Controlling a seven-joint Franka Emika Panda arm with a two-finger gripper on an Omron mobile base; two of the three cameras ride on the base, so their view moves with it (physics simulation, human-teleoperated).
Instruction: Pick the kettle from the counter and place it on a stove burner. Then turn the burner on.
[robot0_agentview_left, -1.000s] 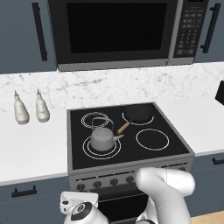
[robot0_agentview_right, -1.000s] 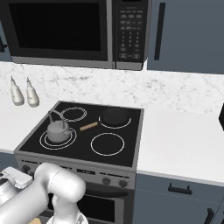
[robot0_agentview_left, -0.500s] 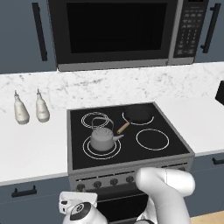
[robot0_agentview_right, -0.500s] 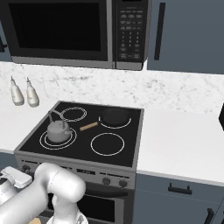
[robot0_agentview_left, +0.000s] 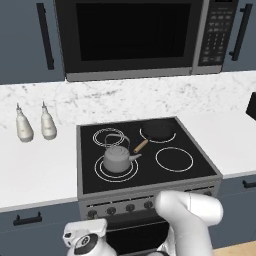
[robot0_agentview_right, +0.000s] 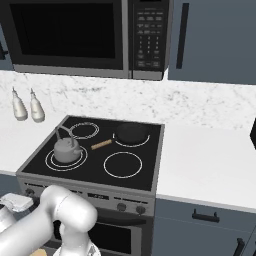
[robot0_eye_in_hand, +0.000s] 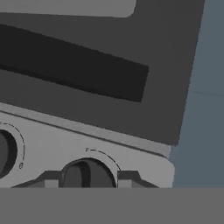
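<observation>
Nothing moved – kettle (robot0_agentview_left: 118, 159) stays on stove burner (robot0_agentview_left: 100, 173)

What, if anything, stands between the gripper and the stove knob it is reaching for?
Nothing visible does. In the hand view the gripper has its fingertips on either side of the dark knob on the stove's front panel. The kettle already sits on the largest burner.
</observation>
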